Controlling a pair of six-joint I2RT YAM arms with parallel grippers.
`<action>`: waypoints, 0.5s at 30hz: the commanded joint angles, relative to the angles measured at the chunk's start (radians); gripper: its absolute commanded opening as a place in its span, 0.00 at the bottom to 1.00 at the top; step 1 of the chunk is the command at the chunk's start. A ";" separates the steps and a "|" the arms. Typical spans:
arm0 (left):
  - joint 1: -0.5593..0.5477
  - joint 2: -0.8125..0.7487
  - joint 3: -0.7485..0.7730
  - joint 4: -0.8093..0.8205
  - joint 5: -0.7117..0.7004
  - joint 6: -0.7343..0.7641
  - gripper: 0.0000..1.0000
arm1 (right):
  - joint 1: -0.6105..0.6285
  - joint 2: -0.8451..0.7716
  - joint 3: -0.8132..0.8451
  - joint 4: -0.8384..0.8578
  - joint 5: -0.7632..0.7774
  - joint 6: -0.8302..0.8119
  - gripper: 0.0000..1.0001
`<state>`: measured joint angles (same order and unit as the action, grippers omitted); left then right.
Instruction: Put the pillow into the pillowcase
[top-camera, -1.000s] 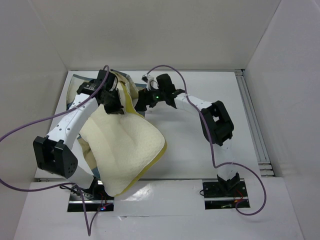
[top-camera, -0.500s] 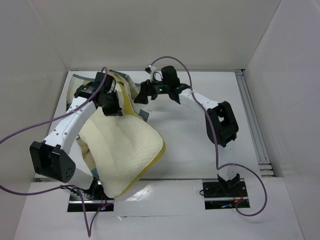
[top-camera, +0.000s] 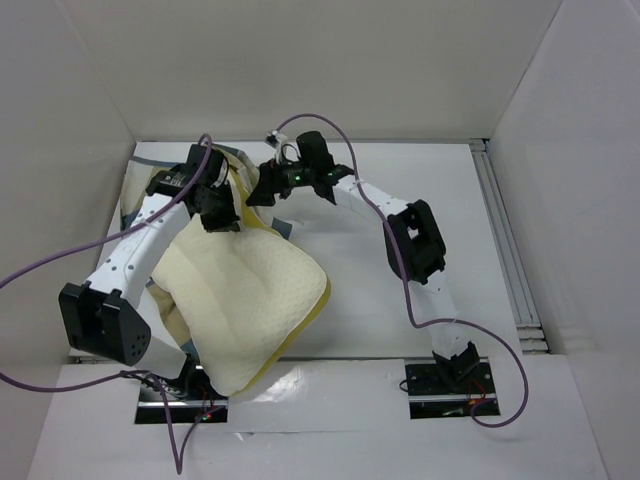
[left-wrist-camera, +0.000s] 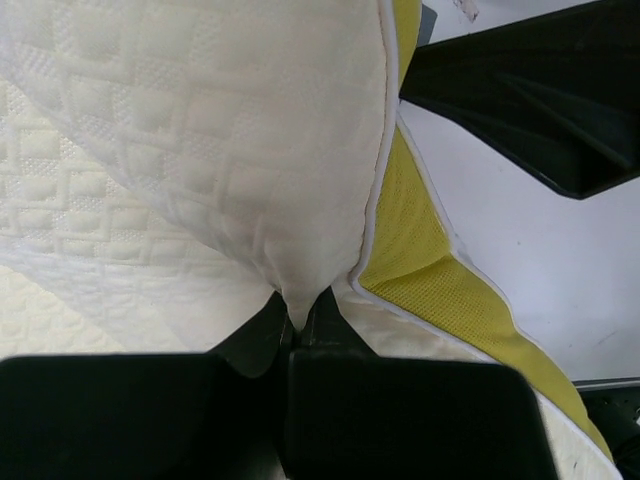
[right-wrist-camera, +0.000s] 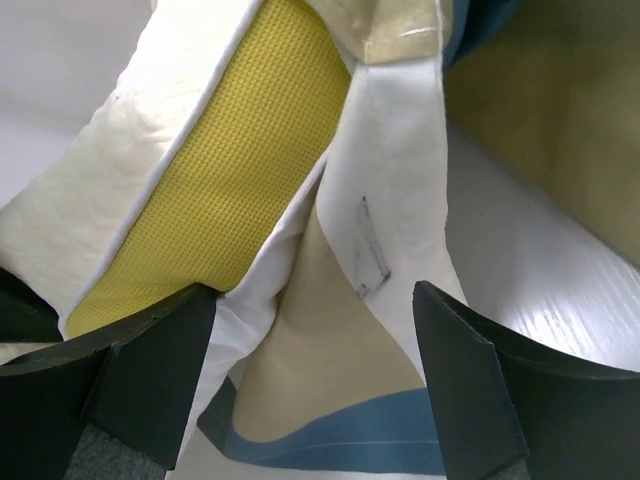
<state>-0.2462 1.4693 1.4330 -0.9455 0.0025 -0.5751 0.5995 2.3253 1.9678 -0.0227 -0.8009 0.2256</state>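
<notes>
The cream pillow (top-camera: 240, 295) lies on the left half of the table, its far end lifted. My left gripper (top-camera: 220, 213) is shut on a fold of the pillow's quilted cream fabric (left-wrist-camera: 200, 150), pinched at the fingertips beside the bright yellow edge (left-wrist-camera: 425, 260). The checked pillowcase (top-camera: 140, 180) shows at the far left and under the pillow's far end. My right gripper (top-camera: 258, 190) stands open at that far end. Its fingers straddle a white, tan and blue flap of the pillowcase (right-wrist-camera: 330, 380), just below the pillow's yellow edge (right-wrist-camera: 230, 170), without touching it.
White walls box in the table on the left, back and right. A metal rail (top-camera: 505, 250) runs along the right side. Purple cables (top-camera: 60, 260) loop over both arms. The right gripper's black finger (left-wrist-camera: 540, 90) sits close to the left gripper.
My right gripper has swung left and further out, up to the pillow's far end and over the pillowcase flap. The left gripper keeps its hold and has barely moved.
</notes>
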 joint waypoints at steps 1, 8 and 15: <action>-0.008 -0.069 0.007 -0.030 0.050 0.015 0.00 | -0.006 0.017 0.031 0.090 0.054 0.066 0.85; -0.008 -0.069 0.007 -0.039 0.040 0.015 0.00 | -0.049 -0.116 -0.247 0.342 0.011 0.196 0.88; -0.008 -0.069 0.007 -0.039 0.031 0.015 0.00 | -0.058 -0.123 -0.304 0.359 -0.023 0.210 0.92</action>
<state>-0.2478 1.4479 1.4330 -0.9661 0.0055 -0.5755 0.5358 2.2715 1.6531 0.2398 -0.7982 0.4259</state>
